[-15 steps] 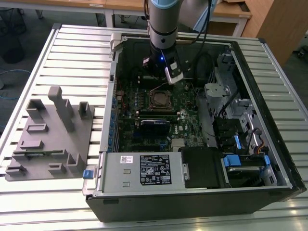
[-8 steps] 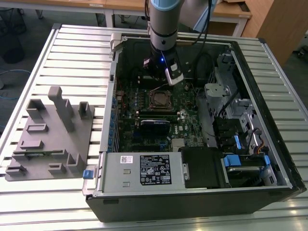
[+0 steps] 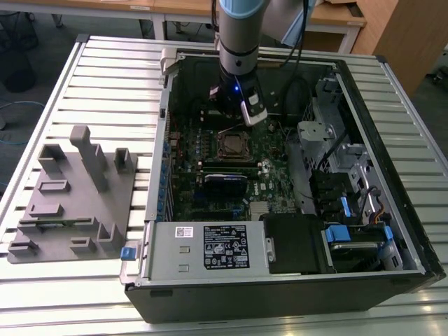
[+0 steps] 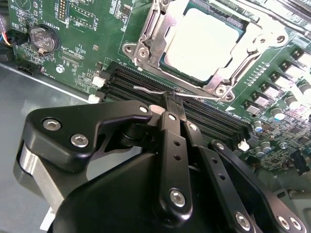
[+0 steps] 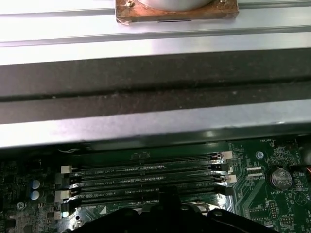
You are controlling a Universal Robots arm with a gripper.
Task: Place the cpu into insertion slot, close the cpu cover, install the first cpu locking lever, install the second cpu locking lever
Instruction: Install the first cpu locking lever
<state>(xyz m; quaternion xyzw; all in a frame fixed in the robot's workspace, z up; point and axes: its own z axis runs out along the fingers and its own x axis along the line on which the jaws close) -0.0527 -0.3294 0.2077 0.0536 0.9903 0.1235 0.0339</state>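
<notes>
Your slatted metal table [image 3: 105,77] carries an open computer case [image 3: 280,297] lying on its side. A grey fixture [image 3: 77,196] of upright blocks sits beside the case, toward the exterior view's left. The arm [image 3: 238,35] reaches down into the case from above. A boxy power supply [image 3: 210,246] fills the case's near edge in the exterior view.

The green circuit board [image 4: 82,58] lines the case floor, and the insertion slot [image 3: 231,145] sits in it almost directly below the arm's wrist. Long black memory slots [image 4: 126,80] run just beside the socket, and they show in both wrist views [image 5: 146,179].

In the second wrist view your jaws are drawn together with no gap between them. Their fingertips [image 4: 170,104] sit over the memory slots at the socket's edge. They are right at a thin wire locking lever [image 4: 146,90] that lies along that edge. You cannot tell from here whether they pinch the wire or only press against it.

The cpu cover [image 4: 148,29] lies down flat over the socket. The cpu [image 4: 201,41] is seated in the slot, its pale metal top showing through the cover's window. A coin battery [image 4: 43,39] sits on the board well apart from the socket.
</notes>
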